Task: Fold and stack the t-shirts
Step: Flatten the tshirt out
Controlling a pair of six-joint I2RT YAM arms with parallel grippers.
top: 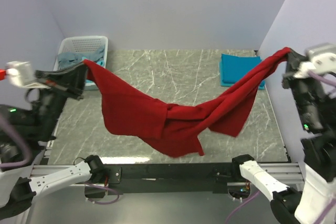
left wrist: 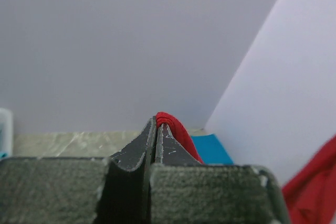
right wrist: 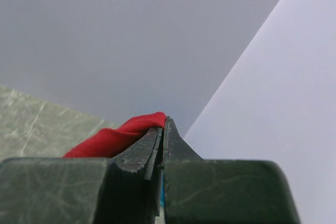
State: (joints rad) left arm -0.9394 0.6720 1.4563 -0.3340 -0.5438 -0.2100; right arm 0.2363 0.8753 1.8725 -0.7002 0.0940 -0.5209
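From above, the red shirt hangs as a long sagging band between the two arms. Its left end is pinched in the left gripper and its right end in the right gripper. Both ends are lifted well above the table. The bunched middle droops lowest near the table's near edge; whether it touches the table cannot be told. A folded teal shirt lies flat at the far right corner, partly behind the red band. The basket stands at the far left corner with greyish cloth inside.

At the left wrist, the left gripper is clenched, its fingers pressed together on a rolled edge of the red shirt that bulges out at their tips. More of the shirt shows at the lower right. The teal shirt lies beyond the tips.

At the right wrist, the right gripper is likewise clamped tight. The red shirt is caught between its tips and trails off to the left over the table.
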